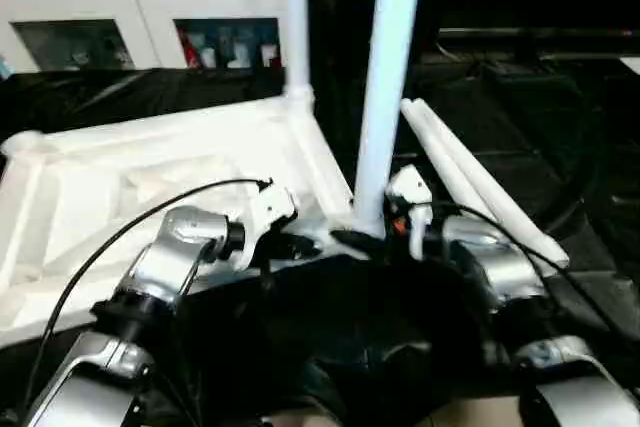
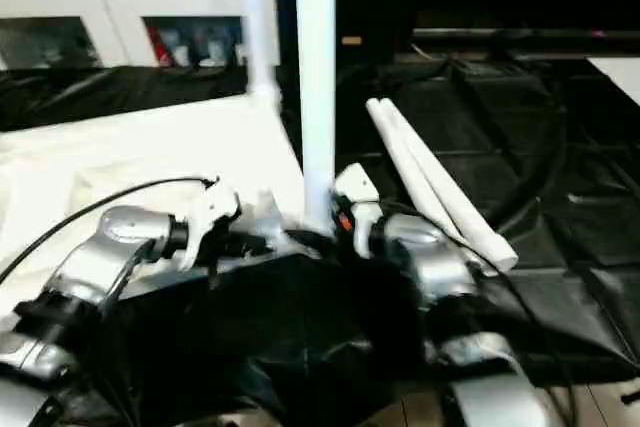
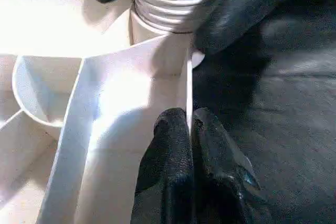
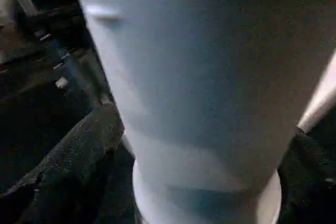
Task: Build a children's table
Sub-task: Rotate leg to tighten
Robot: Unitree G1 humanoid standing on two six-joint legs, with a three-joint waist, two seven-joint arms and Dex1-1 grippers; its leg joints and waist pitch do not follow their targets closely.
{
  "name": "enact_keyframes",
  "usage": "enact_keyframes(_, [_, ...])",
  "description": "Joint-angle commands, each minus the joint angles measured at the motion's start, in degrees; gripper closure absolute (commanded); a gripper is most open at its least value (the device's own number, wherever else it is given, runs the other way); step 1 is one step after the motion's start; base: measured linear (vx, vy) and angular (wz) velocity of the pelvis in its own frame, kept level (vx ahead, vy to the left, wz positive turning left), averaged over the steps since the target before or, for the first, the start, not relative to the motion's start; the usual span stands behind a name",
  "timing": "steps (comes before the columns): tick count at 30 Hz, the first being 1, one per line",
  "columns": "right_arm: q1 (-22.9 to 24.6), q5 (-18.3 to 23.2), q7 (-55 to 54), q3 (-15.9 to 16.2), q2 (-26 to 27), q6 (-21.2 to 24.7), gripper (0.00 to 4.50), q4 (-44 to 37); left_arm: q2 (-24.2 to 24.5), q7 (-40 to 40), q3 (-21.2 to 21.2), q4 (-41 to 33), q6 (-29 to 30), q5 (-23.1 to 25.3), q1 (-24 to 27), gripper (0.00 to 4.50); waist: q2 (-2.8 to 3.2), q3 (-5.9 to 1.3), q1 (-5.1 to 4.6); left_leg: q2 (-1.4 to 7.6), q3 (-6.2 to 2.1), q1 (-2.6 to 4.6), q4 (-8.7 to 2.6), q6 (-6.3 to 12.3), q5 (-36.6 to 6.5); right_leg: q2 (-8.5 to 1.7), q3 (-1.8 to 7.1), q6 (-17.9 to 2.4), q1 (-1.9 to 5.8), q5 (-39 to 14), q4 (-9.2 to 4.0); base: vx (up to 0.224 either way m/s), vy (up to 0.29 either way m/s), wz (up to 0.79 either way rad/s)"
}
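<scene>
Left gripper (image 3: 190,145): fingers pressed together on the thin rim of the table top (image 1: 150,177), near its close corner socket.
Right gripper (image 4: 205,145): fingers spread wide, one each side of the upright leg (image 1: 385,87) in that socket.
Second upright leg (image 1: 296,17): in the far corner socket.
Two loose legs (image 1: 470,172): lying beside the top.
Cabinet (image 1: 140,7): behind the top.
Writing: none readable.

one tabletop (image 1: 150,162), four legs (image 1: 385,87)
</scene>
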Motion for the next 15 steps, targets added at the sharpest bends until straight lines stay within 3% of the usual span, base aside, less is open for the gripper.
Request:
enact_keyframes(1, [0.8,0.8,5.0,2.8,0.2,1.4,0.87,-2.9,-0.4,-1.6,-0.2,-3.1,-1.5,-2.7,-0.6,4.50,-0.30,-3.62,0.05,1.31,0.19,0.37,-4.01,3.80,-11.1,-3.01,2.82,-12.4,3.32,-11.8,-4.02,0.000,0.000,0.00])
enact_keyframes(3, [1.3,1.6,6.3,3.2,-0.7,2.6,0.87,-4.2,0.5,-3.3,-0.1,-4.0,-1.3,-3.2,0.0,4.50,-0.30,-3.62,0.13,1.32,0.15,0.36,-4.05,3.56,-11.0,-3.05,2.84,-12.2,3.33,-12.2,-4.00,0.000,0.000,0.00])
enact_keyframes(11, [2.0,0.9,4.2,3.6,0.0,2.6,1.64,-4.7,1.4,-3.7,-0.1,-4.6,-0.6,-2.9,0.6,4.50,-0.31,-3.66,0.25,1.27,0.14,0.40,-4.07,2.91,-10.7,-3.03,2.85,-12.2,3.21,-11.9,-3.98,0.000,0.000,0.00])
enact_keyframes(15, [1.3,-1.2,-10.0,0.9,5.4,1.9,1.72,-1.1,-1.6,3.4,1.0,-1.4,-0.2,-1.2,-1.5,4.50,-0.33,-3.48,-0.12,1.08,0.06,0.52,-4.31,1.45,-11.5,-3.14,2.89,-11.0,3.04,-15.2,-4.39,0.000,0.000,0.00])
